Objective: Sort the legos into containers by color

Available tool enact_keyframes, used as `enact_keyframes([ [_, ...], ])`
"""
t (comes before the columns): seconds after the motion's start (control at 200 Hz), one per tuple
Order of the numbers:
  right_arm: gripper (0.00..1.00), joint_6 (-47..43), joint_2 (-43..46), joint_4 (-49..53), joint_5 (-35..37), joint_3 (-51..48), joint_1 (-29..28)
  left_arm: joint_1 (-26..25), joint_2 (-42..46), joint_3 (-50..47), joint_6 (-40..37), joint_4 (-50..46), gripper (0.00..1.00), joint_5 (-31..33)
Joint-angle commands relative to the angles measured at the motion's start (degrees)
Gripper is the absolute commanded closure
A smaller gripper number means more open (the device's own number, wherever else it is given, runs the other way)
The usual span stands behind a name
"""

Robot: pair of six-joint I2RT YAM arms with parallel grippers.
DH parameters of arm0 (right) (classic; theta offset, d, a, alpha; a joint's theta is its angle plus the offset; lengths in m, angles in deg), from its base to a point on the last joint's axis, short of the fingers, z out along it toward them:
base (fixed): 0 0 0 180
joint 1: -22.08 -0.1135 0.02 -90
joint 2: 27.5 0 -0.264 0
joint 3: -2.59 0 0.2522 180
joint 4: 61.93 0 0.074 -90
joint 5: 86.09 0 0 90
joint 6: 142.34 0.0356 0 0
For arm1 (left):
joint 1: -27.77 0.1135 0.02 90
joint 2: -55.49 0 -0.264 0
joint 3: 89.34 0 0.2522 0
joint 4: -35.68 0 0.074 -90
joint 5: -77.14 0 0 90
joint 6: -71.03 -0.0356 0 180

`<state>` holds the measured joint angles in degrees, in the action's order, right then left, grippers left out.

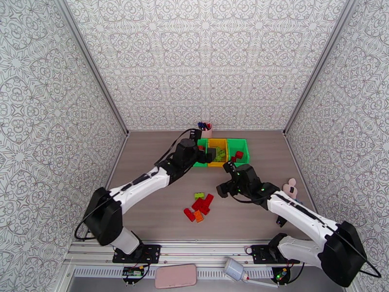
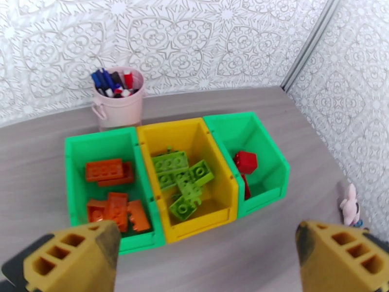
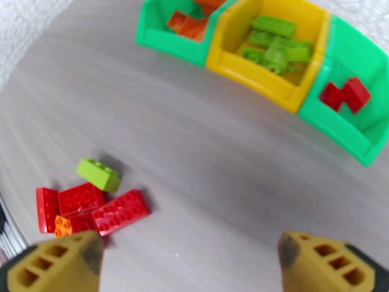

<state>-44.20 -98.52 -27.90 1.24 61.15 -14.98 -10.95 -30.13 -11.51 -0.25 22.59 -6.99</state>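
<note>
Pretty far along, I'd say. The left green bin (image 2: 73,161) has the orange legos (image 2: 109,171), the yellow bin (image 2: 170,126) in the middle has the light green legos (image 2: 181,178), and the right green bin (image 2: 274,161) has a couple of red legos (image 2: 245,161). What's left is a small pile (image 3: 92,205) out on the bench (image 3: 219,156), well apart from the bins. It's mostly red, plus one light green and one orange. The left jaws hang wide apart and empty just in front of the bins. The right jaws, also apart and empty, face the pile.
</note>
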Motion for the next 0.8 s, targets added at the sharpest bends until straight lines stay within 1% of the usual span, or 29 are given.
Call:
enact_keyframes([
  [0.0,0.01,2.1,-3.7,0.9,1.7,2.6,-3.2,0.6,7.5,-6.3,-6.5,-1.7,0.0,1.1],
  [0.09,0.01,4.8,-7.3,0.0,2.0,3.5,-5.5,0.8,14.9,-10.7,-9.2,-5.9,0.0,-0.7],
  [0.195,0.02,6.4,-11.7,0.0,2.3,5.0,-7.4,0.7,22.9,-15.6,-12.9,-9.7,0.0,-5.4],
  [0.27,0.03,6.7,-14.5,0.2,2.1,6.1,-8.1,0.6,27.3,-17.9,-15.5,-12.3,0.0,-8.4],
  [0.345,0.03,7.1,-17.4,0.5,1.4,7.7,-8.5,0.3,30.5,-19.9,-17.6,-14.1,0.0,-10.0],
  [0.44,0.07,9.3,-20.5,1.0,0.9,9.3,-8.6,0.2,33.5,-22.5,-19.3,-14.8,0.0,-11.7],
  [0.54,0.11,12.2,-22.6,2.1,2.5,9.9,-8.6,0.2,35.8,-25.4,-20.4,-14.0,0.0,-14.3],
  [0.67,0.16,13.8,-24.6,3.6,5.3,9.9,-8.5,0.2,36.4,-27.8,-22.1,-12.6,0.0,-17.8],
  [0.795,0.24,14.8,-24.8,5.0,8.4,9.7,-8.2,0.2,36.1,-29.4,-24.2,-10.4,0.0,-19.7],
])
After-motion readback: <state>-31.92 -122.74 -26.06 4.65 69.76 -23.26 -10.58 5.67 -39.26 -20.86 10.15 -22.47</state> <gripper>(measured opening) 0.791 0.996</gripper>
